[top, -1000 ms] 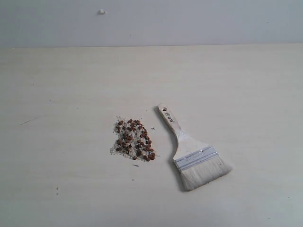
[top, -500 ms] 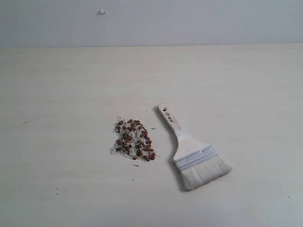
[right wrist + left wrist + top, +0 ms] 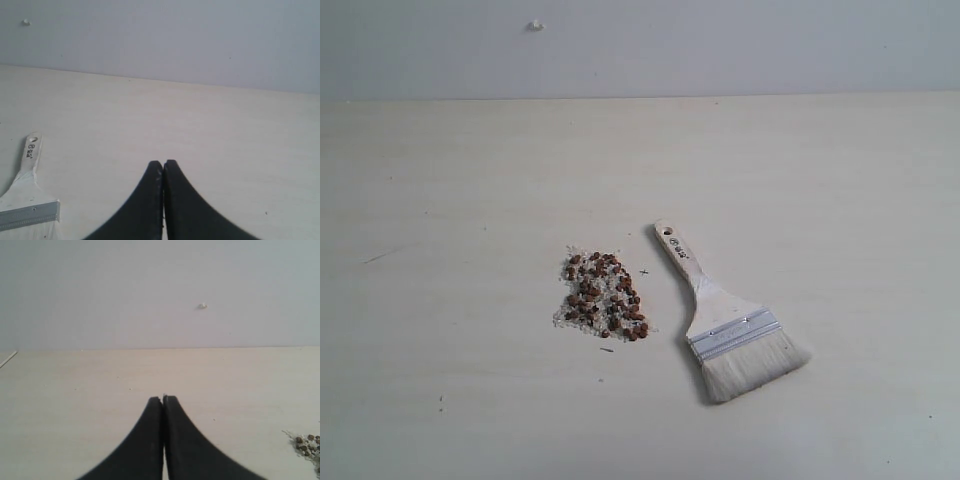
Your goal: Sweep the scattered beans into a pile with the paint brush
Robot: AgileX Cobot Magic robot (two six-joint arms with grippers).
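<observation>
Exterior view shows the wide flat paint brush (image 3: 720, 320), with pale wooden handle, silver ferrule and off-white bristles, lying flat on the pale wooden table (image 3: 470, 180). The tiny reddish-brown beans (image 3: 603, 297), mixed with white grains, sit in a loose cluster just beside the brush's handle, not touching it. Neither arm appears there. In the wrist views the left gripper (image 3: 163, 400) and right gripper (image 3: 163, 164) each have black fingers pressed together on nothing. Two risks seem likely: a grab at the flat-lying handle could nudge the brush into the beans and scatter them, and a hard stroke might send the round beans rolling.

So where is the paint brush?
In the exterior view the paint brush lies flat on the table, right of centre, just right of the beans.
</observation>
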